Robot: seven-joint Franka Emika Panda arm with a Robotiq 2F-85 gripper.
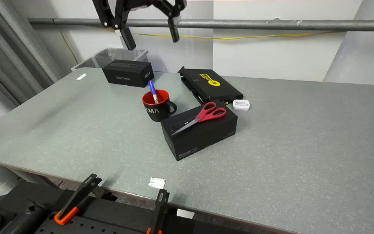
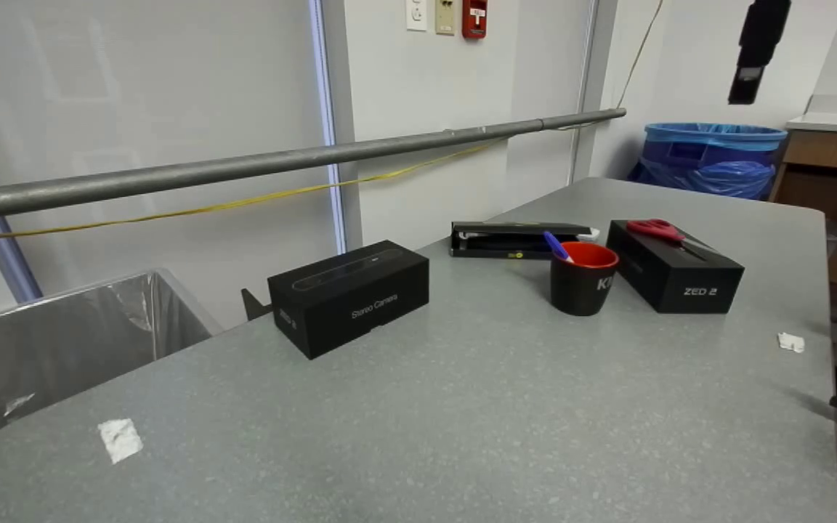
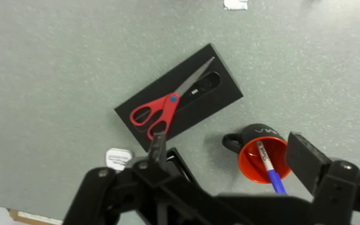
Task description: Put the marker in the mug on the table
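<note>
The black mug (image 1: 156, 112) with a red inside stands upright on the grey table (image 1: 287, 162). It also shows in an exterior view (image 2: 580, 290) and in the wrist view (image 3: 245, 161). The marker (image 1: 152, 91), white with a blue cap, leans inside the mug, cap end up and out over the rim; it also shows in an exterior view (image 2: 556, 246) and in the wrist view (image 3: 269, 165). My gripper (image 1: 152, 38) is open and empty, well above the table and apart from the mug. In the wrist view its fingers (image 3: 227, 139) are wide apart.
Red scissors (image 1: 206, 113) lie on a black box (image 1: 203, 133) beside the mug. Another black box (image 1: 128, 73) and a flat black box (image 1: 211, 84) stand behind. A small white case (image 1: 241, 105) lies to the right. A grey pipe (image 1: 255, 24) runs along the wall.
</note>
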